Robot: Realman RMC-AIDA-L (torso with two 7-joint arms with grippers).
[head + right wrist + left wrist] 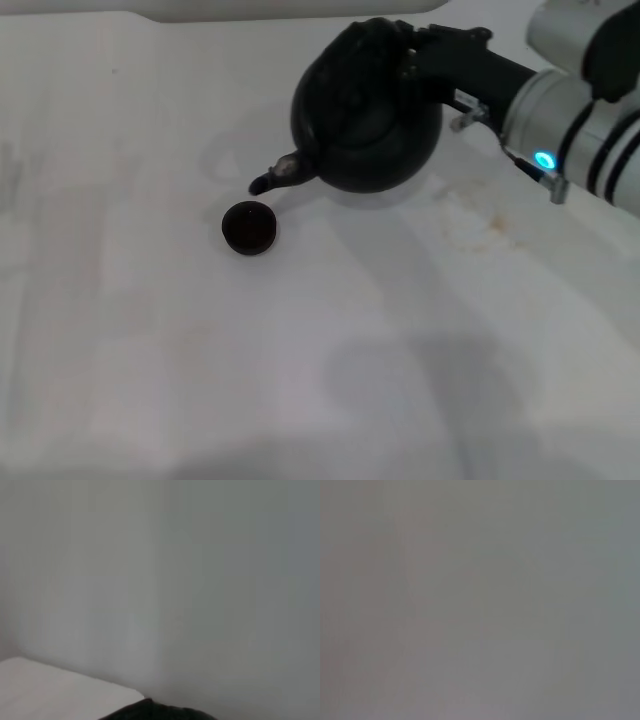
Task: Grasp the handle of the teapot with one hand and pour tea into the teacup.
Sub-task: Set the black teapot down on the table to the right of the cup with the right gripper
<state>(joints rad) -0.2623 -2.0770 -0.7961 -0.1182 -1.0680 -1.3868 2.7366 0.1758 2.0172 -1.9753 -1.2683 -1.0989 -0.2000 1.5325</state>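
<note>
The matte-black teapot (370, 125) is at the back right of the white table, tilted toward the left. Its short spout (268, 180) dips down just above and behind the teacup (249, 227), a tiny dark round cup standing on the table. My right gripper (415, 55) reaches in from the right and is shut on the handle (385, 38) at the pot's top. The handle merges with the dark pot and fingers. A dark curved edge of the teapot (155, 712) shows in the right wrist view. My left gripper is out of view; the left wrist view is plain grey.
The white table (300, 380) stretches wide in front of and to the left of the teacup. A faint brownish stain (490, 222) lies right of the teapot. The table's back edge (200, 15) runs behind the teapot.
</note>
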